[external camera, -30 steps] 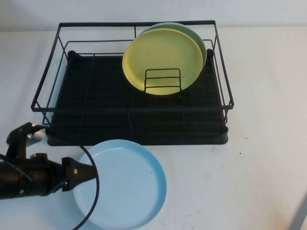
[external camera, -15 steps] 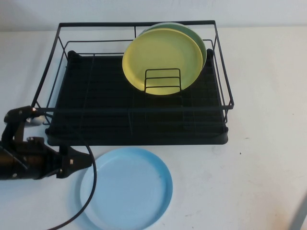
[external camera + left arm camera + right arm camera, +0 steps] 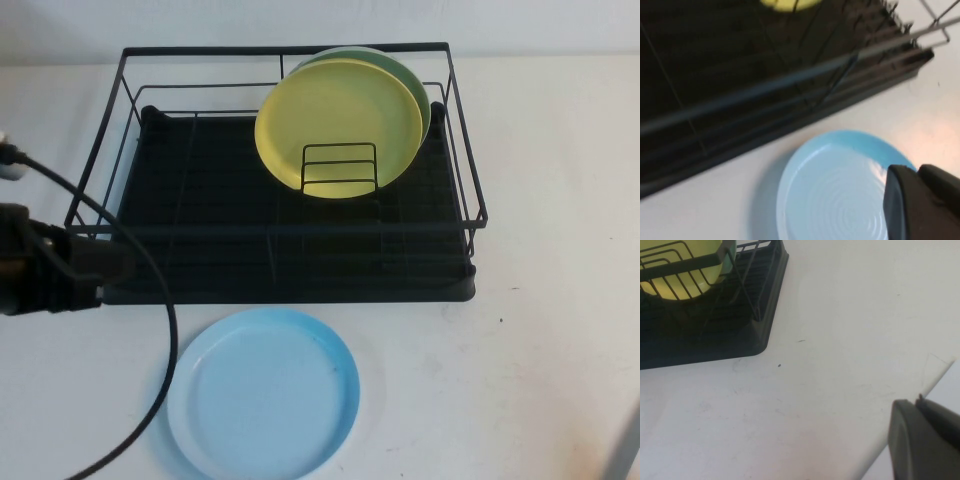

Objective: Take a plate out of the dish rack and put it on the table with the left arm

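The light blue plate [image 3: 265, 395] lies flat on the table [image 3: 540, 300], just in front of the dish rack [image 3: 280, 228]. My left gripper [image 3: 118, 264] is at the left, by the rack's front left corner, clear of the plate, shut and empty. In the left wrist view its fingers [image 3: 916, 171] are together, with the plate [image 3: 840, 190] below them and the rack [image 3: 765, 90] beyond. My right gripper [image 3: 918, 402] is shut and empty over the table's right edge.
A yellow plate [image 3: 335, 115] and a green plate [image 3: 418, 85] behind it stand upright in the small wire holder [image 3: 340, 168] at the rack's back right. A black cable [image 3: 165, 350] loops over the table left of the blue plate.
My left gripper has let go of the blue plate and drawn back to the left and away. The plate shifted slightly right, then lies still on the table.
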